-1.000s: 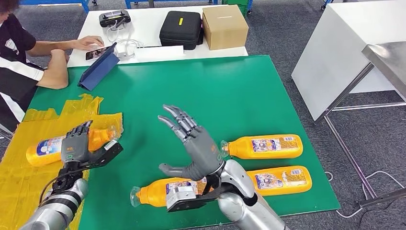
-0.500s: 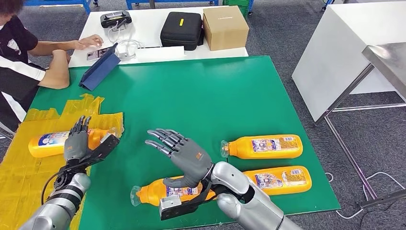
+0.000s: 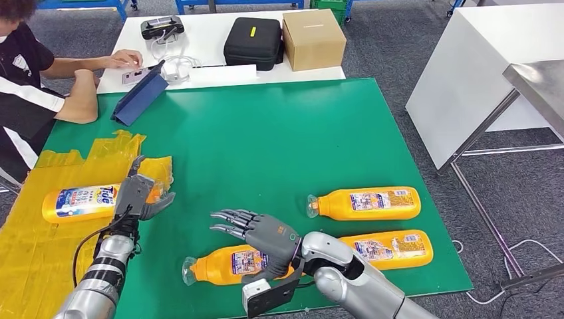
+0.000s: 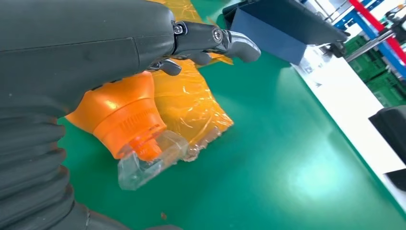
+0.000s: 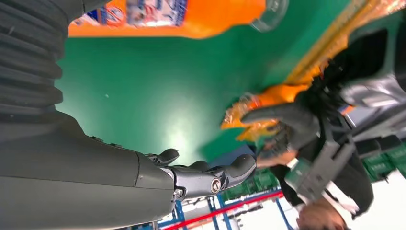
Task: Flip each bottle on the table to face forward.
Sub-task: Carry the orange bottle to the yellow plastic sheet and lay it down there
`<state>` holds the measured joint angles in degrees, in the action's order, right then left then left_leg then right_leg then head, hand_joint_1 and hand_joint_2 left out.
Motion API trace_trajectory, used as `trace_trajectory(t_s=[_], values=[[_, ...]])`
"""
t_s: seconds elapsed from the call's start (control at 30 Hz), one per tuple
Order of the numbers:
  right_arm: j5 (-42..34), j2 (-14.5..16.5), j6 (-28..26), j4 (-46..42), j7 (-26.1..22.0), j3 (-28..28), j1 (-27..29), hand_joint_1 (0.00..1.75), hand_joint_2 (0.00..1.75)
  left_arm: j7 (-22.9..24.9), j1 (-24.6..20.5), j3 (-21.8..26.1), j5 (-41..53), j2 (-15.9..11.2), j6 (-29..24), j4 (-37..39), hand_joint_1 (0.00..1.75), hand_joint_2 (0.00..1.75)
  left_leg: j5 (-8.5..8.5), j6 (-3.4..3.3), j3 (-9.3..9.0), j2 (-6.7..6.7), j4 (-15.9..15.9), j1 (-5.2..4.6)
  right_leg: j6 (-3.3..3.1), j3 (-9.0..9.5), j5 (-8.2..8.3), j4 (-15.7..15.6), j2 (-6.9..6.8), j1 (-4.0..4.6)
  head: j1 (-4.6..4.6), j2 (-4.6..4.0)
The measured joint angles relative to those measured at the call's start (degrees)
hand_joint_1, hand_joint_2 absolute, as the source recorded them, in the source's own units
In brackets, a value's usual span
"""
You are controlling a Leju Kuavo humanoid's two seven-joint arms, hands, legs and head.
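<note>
- Head view: four orange plastic detergent bottles lie on their sides on the green table point(image 3: 299, 133). One with a blue-and-white label point(image 3: 80, 201) rests at the left on a crumpled yellow plastic sheet point(image 3: 40, 232); three lie on bare green at the right: a far bottle point(image 3: 366, 203), a near-right bottle point(image 3: 392, 247) and a near-middle bottle point(image 3: 226, 264).
- The left hand point(image 3: 138, 196) sits over the neck end of the left bottle, its fingers extended, not gripping it.
- The right hand point(image 3: 263, 232) hovers palm-down above the near-middle bottle, fingers spread and holding nothing.
- One seated person point(image 3: 26, 86) leans an arm on the table's far-left corner beside a blue folded tablet case point(image 3: 138, 94).
- Left wrist view: the left bottle's orange neck and clear cap point(image 4: 143, 155) lie just under the hand's point(image 4: 86, 43) palm, fingertips beyond in the air.
- Right wrist view: the right hand's fingers point(image 5: 210, 175) are apart, well clear of the near-middle bottle point(image 5: 191, 14).
</note>
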<state>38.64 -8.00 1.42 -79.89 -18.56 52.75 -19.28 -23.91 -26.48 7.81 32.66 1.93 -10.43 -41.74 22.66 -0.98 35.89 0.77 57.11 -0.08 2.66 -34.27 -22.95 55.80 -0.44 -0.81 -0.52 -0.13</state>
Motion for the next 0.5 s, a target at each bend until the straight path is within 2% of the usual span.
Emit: trace_trajectory(t_s=[0.37, 0.5], values=[[0.10, -2.07, 1.73, 3.01, -0.09, 2.59, -0.01, 0.00, 1.75, -0.69, 2.52, -2.60, -3.75, 0.83, 1.22, -6.11, 0.00, 1.75, 0.01, 0.00, 0.12, 0.02, -0.01, 0.02, -0.02, -0.13, -0.03, 0.00, 0.04, 0.01, 0.00, 0.00], [1.43, -3.04, 1.17, 4.50, 1.96, 3.72, 0.02, 0.00, 1.75, -0.33, 3.35, -4.05, -5.57, 0.89, 1.20, -7.41, 0.00, 1.75, 0.01, 0.00, 0.14, 0.02, -0.01, 0.00, -0.02, -0.13, -0.02, 0.00, 0.04, 0.00, 0.00, 0.00]])
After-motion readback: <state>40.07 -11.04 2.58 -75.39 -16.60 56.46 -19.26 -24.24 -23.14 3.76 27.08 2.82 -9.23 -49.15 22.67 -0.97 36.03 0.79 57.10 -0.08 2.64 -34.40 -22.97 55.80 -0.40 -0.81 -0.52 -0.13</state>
